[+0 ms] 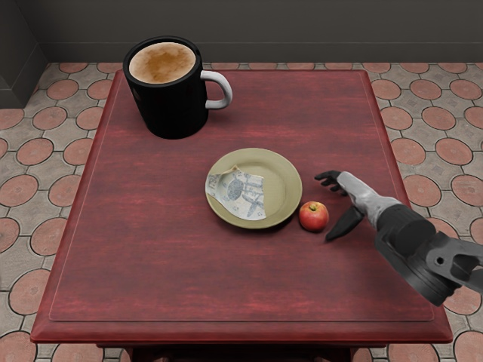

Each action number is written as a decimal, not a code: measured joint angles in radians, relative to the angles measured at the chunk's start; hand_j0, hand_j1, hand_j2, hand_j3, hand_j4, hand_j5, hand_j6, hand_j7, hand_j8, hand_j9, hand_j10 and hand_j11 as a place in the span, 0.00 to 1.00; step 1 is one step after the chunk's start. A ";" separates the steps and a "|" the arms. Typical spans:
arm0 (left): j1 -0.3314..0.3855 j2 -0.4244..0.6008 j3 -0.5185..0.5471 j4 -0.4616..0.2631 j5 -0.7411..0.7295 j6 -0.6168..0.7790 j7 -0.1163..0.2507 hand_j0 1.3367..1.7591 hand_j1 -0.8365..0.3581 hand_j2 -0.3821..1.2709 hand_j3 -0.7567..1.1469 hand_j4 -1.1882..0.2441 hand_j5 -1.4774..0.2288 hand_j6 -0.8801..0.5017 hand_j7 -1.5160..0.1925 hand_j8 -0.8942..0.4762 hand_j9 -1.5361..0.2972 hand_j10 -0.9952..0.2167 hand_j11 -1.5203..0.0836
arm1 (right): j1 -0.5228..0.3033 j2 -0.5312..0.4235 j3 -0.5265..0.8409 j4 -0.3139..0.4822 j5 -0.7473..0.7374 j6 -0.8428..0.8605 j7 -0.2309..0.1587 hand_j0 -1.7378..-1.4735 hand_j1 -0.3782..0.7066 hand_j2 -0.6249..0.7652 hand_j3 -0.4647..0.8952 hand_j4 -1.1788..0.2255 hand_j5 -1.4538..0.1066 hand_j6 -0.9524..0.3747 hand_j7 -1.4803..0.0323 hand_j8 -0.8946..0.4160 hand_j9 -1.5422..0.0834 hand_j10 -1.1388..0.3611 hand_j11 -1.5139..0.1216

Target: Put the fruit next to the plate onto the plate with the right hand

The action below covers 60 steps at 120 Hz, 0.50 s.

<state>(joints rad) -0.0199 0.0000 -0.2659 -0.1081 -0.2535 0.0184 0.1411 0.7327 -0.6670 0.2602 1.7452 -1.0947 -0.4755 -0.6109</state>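
a small red apple (313, 216) sits on the dark red table (151, 256), just beside the right-hand rim of a pale green plate (281, 170) and not on it. whether the fruit touches the rim is hard to tell. a crumpled scrap of printed paper (240, 194) lies on the left part of the plate.

the right hand (352, 199) comes in from the lower right, its grey forearm crossing the table's edge. it hangs just right of the apple with a small gap between them. its fingers (329, 179) are spread and lightly curled, the thumb pointing down toward the table by the fruit, and it holds nothing.

a big black mug (170, 87) with a white handle, full of a brown frothy drink, stands near the far left corner, well apart from the plate.
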 joint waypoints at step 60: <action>0.005 0.000 -0.001 0.000 0.000 0.000 0.000 0.76 0.99 0.23 0.40 0.83 0.87 0.64 0.89 0.65 0.84 0.82 0.95 | 0.009 0.027 0.001 0.000 0.001 0.036 -0.003 0.30 0.38 0.40 0.34 0.60 0.67 0.48 0.70 0.43 0.70 0.74 0.57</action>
<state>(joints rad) -0.0153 0.0000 -0.2672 -0.1081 -0.2532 0.0184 0.1410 0.7413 -0.6399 0.2608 1.7449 -1.0938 -0.4400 -0.6136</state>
